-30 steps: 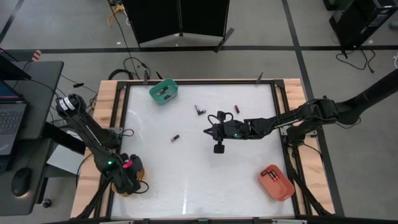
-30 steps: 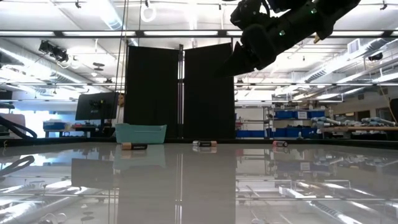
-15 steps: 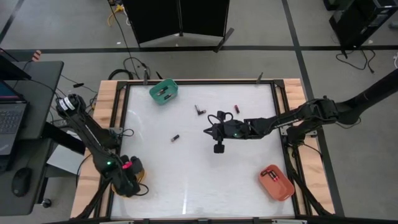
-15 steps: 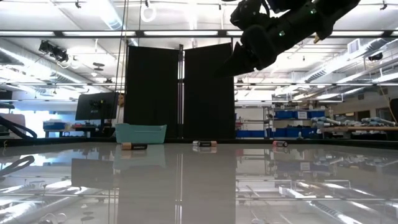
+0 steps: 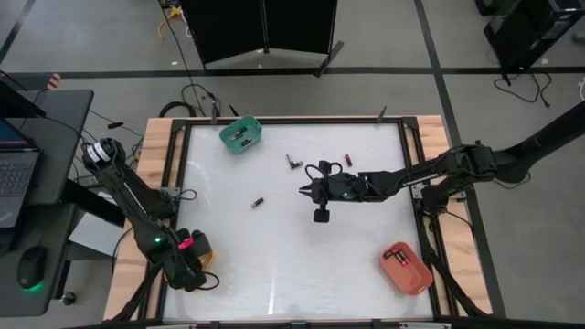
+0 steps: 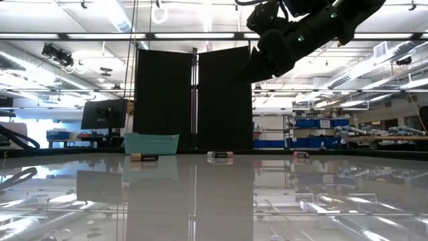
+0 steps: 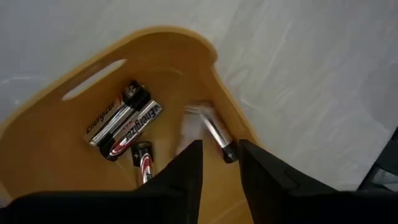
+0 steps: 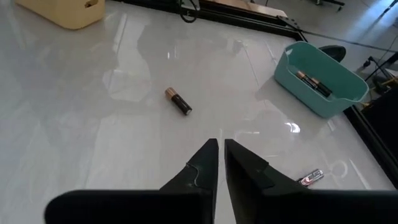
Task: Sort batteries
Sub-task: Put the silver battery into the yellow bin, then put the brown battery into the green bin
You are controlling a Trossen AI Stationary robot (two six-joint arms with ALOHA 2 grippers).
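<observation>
Dark jointed arms [image 5: 430, 174], black fingers [image 8: 199, 168], seemingly green indicator lights.

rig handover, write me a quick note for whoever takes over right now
Left gripper: jaws open above the yellow bin at the table's near-left corner; one battery appears blurred under the jaws, three more already lie inside.
Right gripper: jaws shut, empty, raised over mid-table.
Done: cells in the yellow bin, green bin and orange bin.
Left: loose batteries on the white table: one at centre-left, two and a red-ended one toward the far edge.
</observation>
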